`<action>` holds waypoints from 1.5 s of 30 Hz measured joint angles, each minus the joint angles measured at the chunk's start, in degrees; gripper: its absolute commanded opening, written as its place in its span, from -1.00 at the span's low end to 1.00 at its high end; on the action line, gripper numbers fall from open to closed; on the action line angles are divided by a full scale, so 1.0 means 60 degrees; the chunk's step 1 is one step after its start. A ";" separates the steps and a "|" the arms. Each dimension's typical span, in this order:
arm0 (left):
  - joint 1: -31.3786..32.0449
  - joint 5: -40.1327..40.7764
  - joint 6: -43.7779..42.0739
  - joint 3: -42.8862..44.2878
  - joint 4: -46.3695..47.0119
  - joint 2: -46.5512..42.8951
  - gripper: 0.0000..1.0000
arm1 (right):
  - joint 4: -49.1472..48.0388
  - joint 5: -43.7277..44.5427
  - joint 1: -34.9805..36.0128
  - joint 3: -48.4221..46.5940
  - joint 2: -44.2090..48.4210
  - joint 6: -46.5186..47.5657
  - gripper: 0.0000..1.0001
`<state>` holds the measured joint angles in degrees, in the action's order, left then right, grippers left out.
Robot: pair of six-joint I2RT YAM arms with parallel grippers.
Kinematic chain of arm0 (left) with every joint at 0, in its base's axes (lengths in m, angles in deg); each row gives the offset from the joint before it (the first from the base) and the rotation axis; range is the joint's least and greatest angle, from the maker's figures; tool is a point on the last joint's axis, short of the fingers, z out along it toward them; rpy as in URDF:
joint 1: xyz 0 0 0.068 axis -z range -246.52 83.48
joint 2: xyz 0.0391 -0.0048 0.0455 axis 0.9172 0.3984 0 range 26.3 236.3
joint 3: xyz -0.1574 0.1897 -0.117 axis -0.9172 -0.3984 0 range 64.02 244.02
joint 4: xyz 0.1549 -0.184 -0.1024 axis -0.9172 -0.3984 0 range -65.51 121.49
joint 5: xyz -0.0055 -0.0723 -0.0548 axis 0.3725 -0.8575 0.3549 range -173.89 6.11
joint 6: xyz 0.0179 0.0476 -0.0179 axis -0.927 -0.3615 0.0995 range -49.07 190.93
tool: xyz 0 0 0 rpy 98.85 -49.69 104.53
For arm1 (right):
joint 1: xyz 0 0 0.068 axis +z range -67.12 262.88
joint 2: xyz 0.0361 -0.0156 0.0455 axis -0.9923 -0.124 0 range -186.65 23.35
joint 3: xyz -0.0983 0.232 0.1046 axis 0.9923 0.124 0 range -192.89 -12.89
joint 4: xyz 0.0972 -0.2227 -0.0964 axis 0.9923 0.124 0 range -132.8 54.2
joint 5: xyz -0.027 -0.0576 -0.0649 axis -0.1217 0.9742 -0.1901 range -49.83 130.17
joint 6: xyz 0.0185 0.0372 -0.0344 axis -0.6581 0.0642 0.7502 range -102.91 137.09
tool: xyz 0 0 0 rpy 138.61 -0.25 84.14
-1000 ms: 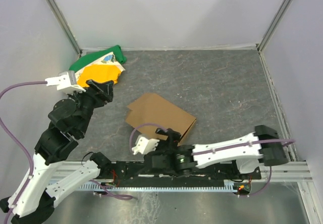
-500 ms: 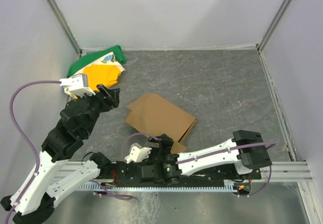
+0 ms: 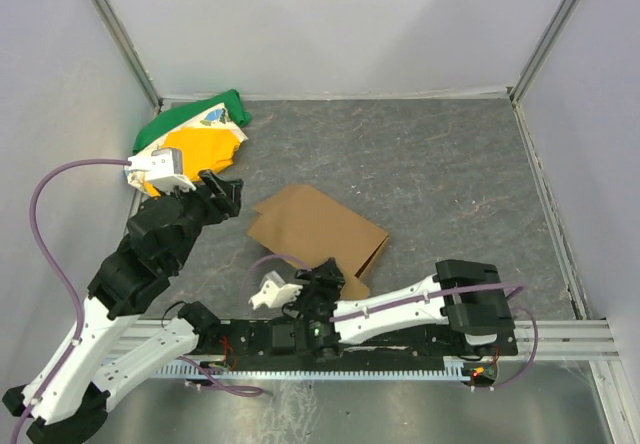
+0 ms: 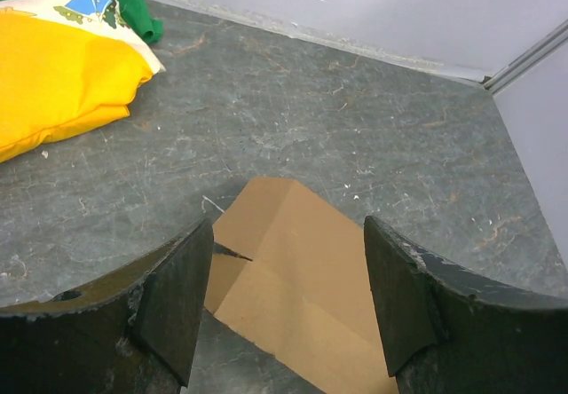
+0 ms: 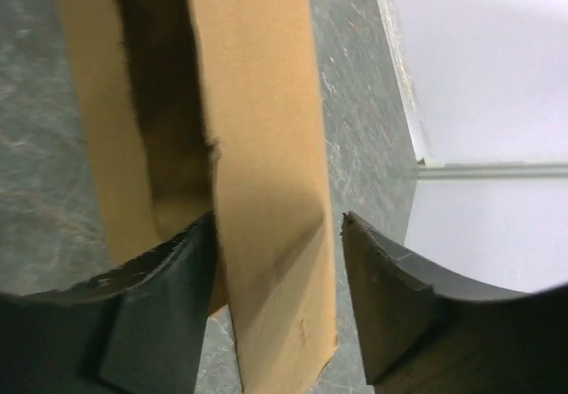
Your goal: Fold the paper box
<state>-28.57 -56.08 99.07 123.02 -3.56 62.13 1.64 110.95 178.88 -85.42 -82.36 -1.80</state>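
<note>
Brown paper box (image 3: 318, 226), near edge inside spread right pincer (image 5: 277, 224), perhaps touching; left pincer (image 4: 288, 227) spread, clear.

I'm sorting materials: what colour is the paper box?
The paper box is plain brown, clearest in the left wrist view.

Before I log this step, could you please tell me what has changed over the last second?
The right arm's elbow swung left, and the right gripper now straddles the near flap of the plain brown cardboard mailer box; whether it grips is unclear. The left gripper slid right toward the box, jaws open. The box and the green, yellow and white cloth bundle stayed put.
</note>
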 measured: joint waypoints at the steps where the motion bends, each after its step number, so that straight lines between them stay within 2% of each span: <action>1: 0.0000 -0.0004 0.0000 -0.0018 0.0000 0.0000 0.52 | 0.0066 0.0036 -0.0164 0.0004 0.0036 -0.0106 0.16; 5: 0.0000 -0.0066 0.0000 -0.0117 0.0004 0.0000 0.51 | 0.0073 0.0018 -0.0718 0.0204 0.0790 -0.0182 -0.03; 9: 0.0000 -0.0211 0.0000 -0.0382 0.0066 -0.0026 0.52 | -0.0076 -0.0433 -0.1246 0.0437 0.2503 0.0051 -0.22; 14: 0.0000 -0.0390 -0.0004 -0.0994 0.0357 -0.0135 0.56 | -0.0404 -0.1494 -0.2106 0.0546 0.4860 0.0426 -0.27; 18: 0.0000 -0.0408 0.0000 -0.1909 0.1020 -0.0160 0.60 | -0.0579 -0.2200 -0.2732 0.0667 0.5898 0.0670 -0.27; 24: 0.0000 -0.0076 0.0015 -0.3235 0.2397 0.0346 0.61 | -0.0616 -0.3045 -0.3300 0.0703 0.5996 0.0878 -0.28; 31: 0.0000 0.1617 0.0375 -0.4262 0.4197 0.1173 0.55 | -0.0860 -0.3920 -0.4120 0.0703 0.5960 0.0969 -0.28; 40: -0.0058 0.2856 0.0743 -0.4550 0.6237 -0.0306 0.50 | -0.0798 -0.5158 -0.5344 0.0419 0.5923 0.1064 -0.29; 42: -0.0109 0.2885 0.0739 -0.4444 0.6484 -0.0033 0.50 | -0.0743 -0.5552 -0.5708 0.0171 0.5916 0.1064 -0.34; 45: -0.0186 0.2776 0.0729 -0.4393 0.6626 0.0433 0.48 | -0.0605 -0.5956 -0.5982 -0.0091 0.5901 0.1078 -0.70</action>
<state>-29.68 -39.42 103.44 96.66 36.20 64.73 -1.98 75.22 142.99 -85.97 -46.95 4.67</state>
